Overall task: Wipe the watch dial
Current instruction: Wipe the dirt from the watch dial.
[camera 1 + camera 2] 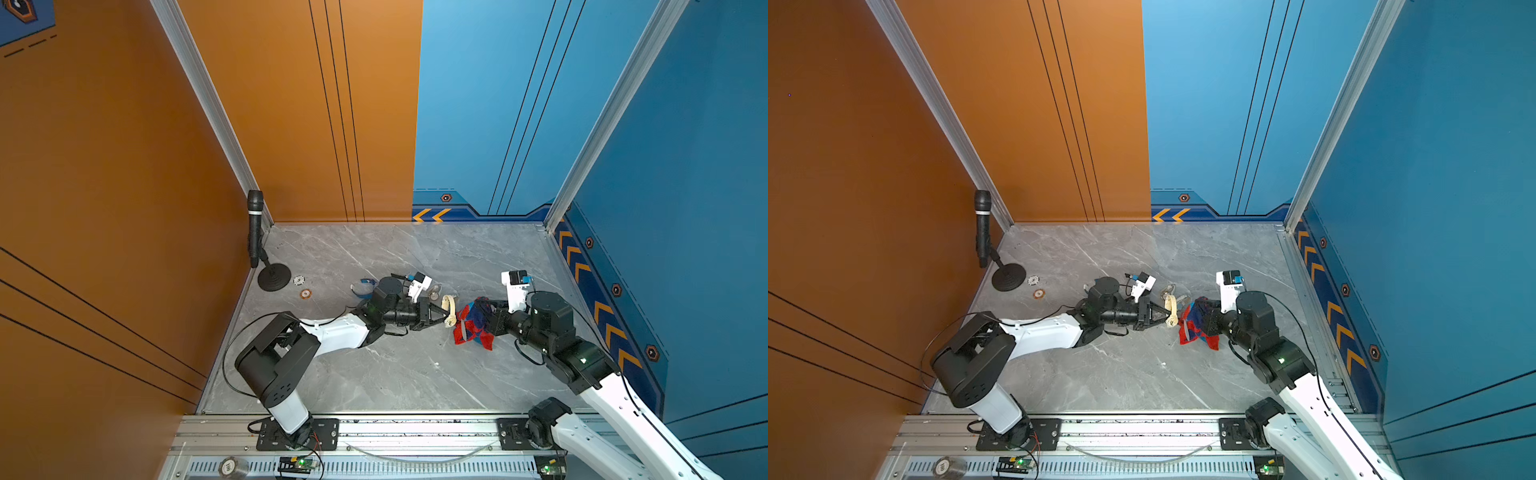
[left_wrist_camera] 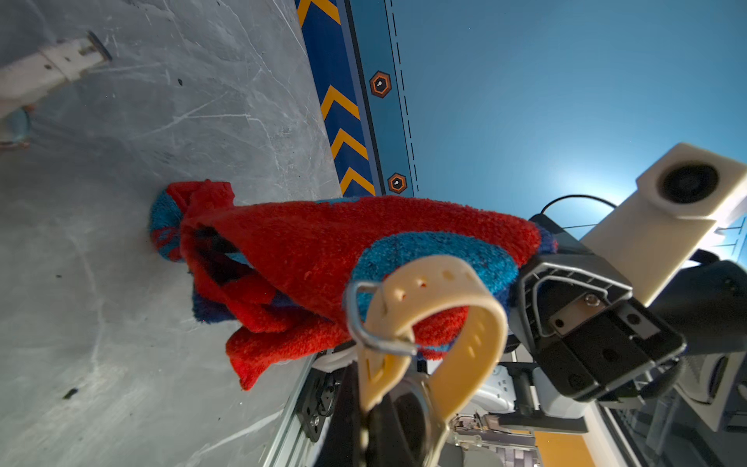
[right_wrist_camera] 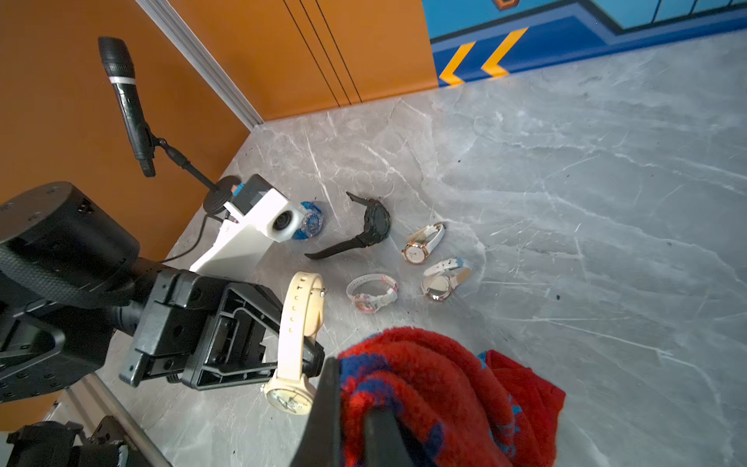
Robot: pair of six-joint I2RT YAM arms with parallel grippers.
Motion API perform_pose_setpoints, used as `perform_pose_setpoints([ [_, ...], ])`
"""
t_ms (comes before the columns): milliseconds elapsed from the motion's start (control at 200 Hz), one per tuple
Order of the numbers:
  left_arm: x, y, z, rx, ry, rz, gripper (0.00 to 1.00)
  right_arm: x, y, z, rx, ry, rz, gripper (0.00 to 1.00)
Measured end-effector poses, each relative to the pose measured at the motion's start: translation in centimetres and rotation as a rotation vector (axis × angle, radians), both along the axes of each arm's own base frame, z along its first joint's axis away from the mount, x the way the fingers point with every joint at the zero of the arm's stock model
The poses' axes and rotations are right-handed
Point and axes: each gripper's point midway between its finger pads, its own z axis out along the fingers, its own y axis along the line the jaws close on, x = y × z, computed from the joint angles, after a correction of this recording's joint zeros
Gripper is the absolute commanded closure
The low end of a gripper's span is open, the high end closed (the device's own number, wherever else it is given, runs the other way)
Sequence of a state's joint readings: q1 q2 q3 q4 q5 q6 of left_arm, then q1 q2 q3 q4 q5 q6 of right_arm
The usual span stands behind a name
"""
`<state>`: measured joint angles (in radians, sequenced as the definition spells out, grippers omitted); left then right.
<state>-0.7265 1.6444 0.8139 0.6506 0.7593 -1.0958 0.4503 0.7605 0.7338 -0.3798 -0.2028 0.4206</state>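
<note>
A cream watch (image 3: 301, 323) hangs above the table, and my left gripper (image 3: 313, 360) is shut on its strap. Its round dial (image 3: 288, 398) hangs below the jaws in the right wrist view. My right gripper (image 3: 351, 436) is shut on a red and blue cloth (image 3: 444, 384), which is bunched right beside the dial; I cannot tell whether they touch. In both top views the watch (image 1: 449, 309) (image 1: 1169, 309) and the cloth (image 1: 471, 324) (image 1: 1194, 328) meet mid-table between the two arms. The left wrist view shows the strap loop (image 2: 456, 307) in front of the cloth (image 2: 303, 258).
Several other watches lie on the grey table behind the arms: a black one (image 3: 374, 224), a blue one (image 3: 311, 222) and white-strapped ones (image 3: 420, 244). A microphone on a stand (image 1: 254, 226) is at the far left corner, with two chips (image 1: 298, 281) near its base.
</note>
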Motion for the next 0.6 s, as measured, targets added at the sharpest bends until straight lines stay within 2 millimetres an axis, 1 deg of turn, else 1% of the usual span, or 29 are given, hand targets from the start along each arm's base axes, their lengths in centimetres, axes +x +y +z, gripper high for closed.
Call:
perform_pose_setpoints([
  [110, 0.0, 0.2, 0.6, 0.000, -0.082, -0.007, 1.00, -0.2, 0.7, -1.3, 0.001, 0.076, 0.029, 1.00],
  [190, 0.0, 0.1, 1.0, -0.009, -0.116, -0.011, 1.00, -0.6, 1.1, -1.6, 0.016, 0.103, 0.051, 1.00],
  [466, 0.3, 0.1, 2.0, -0.043, -0.159, -0.005, 1.00, -1.9, 2.0, -0.3, 0.072, 0.085, 0.124, 1.00],
  [601, 1.0, 0.5, 2.0, -0.061, -0.111, 0.042, 1.00, -2.2, 2.3, -0.2, 0.080, 0.090, 0.140, 1.00],
])
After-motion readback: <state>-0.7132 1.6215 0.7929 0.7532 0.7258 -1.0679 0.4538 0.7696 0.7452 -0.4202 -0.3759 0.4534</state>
